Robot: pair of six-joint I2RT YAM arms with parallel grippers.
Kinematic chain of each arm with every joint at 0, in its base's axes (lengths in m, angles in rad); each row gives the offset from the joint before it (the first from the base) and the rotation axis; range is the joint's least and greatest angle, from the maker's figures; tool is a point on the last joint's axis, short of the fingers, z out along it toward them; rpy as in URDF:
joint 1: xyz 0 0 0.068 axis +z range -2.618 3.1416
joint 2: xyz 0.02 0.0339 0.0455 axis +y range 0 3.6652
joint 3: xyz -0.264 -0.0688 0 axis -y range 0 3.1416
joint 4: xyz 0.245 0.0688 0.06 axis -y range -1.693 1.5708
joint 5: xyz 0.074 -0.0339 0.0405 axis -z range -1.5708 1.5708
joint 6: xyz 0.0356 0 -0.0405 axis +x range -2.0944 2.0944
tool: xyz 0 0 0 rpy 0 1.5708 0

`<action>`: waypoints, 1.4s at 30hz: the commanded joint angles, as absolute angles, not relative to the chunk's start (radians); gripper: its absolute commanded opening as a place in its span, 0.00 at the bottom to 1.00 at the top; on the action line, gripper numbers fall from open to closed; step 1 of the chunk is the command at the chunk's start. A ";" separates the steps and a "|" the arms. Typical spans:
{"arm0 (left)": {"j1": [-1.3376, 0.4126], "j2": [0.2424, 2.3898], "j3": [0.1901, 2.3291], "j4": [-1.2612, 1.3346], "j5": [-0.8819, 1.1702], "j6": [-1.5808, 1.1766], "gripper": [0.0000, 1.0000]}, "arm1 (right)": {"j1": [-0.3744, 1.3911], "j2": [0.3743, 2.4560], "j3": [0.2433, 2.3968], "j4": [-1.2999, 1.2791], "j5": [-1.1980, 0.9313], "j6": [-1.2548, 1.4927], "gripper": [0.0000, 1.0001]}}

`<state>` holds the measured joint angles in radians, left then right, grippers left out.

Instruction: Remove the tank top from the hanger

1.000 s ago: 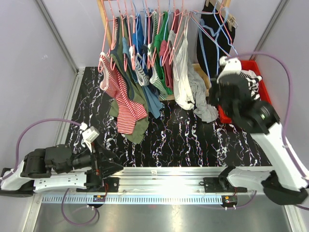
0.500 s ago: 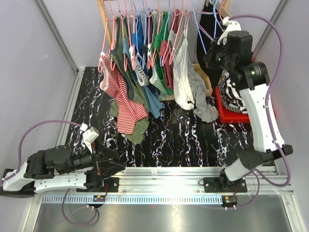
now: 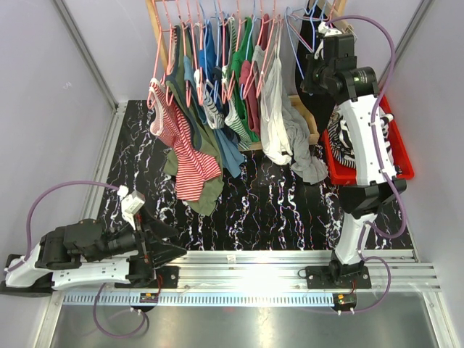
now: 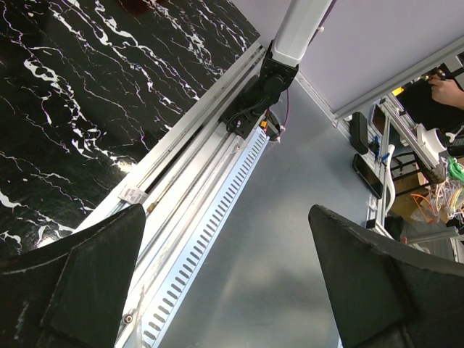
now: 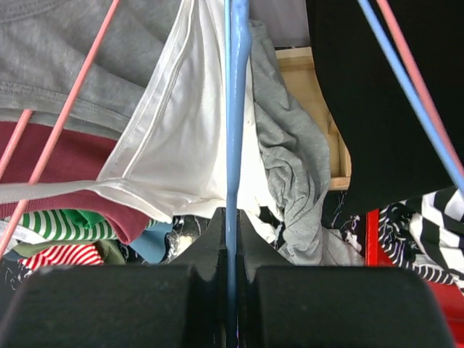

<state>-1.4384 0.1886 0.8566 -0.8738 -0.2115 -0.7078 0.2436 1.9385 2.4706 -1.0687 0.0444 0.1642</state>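
Observation:
A black-and-white striped tank top [image 3: 346,138] lies loose in the red bin [image 3: 403,171]; the right wrist view shows it [image 5: 429,223] at the lower right. My right gripper [image 3: 312,76] is raised at the right end of the clothes rack. It [image 5: 232,217] is shut on the thin bar of a bare blue hanger [image 5: 235,109], which runs straight up between the fingers. The same blue hanger [image 3: 296,30] shows among the rack's hooks. My left gripper [image 3: 163,250] rests low by its base, and its jaws [image 4: 226,210] stand wide open with nothing between them.
Many tops hang on pink and blue hangers from the wooden rack [image 3: 154,22]: striped, green, blue, white [image 5: 196,138] and grey [image 5: 290,159]. A black garment [image 5: 377,109] hangs at the right. The black marble tabletop [image 3: 290,203] lies in front, a metal rail [image 4: 196,181] along its near edge.
My right arm has swung up and back from over the red bin to the rack's right end, stretching tall. The left arm has barely moved.

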 commanded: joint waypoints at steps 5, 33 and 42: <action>-1.442 0.183 0.854 -0.815 -0.201 -0.707 0.99 | 0.232 1.893 2.461 -1.101 0.049 0.152 0.00; -1.442 0.235 0.842 -0.779 -0.232 -0.713 0.99 | 0.546 1.443 1.919 -0.822 0.070 0.385 0.95; -1.443 0.229 0.844 -0.788 -0.230 -0.719 0.99 | 0.546 1.879 2.567 -0.989 0.251 0.365 0.92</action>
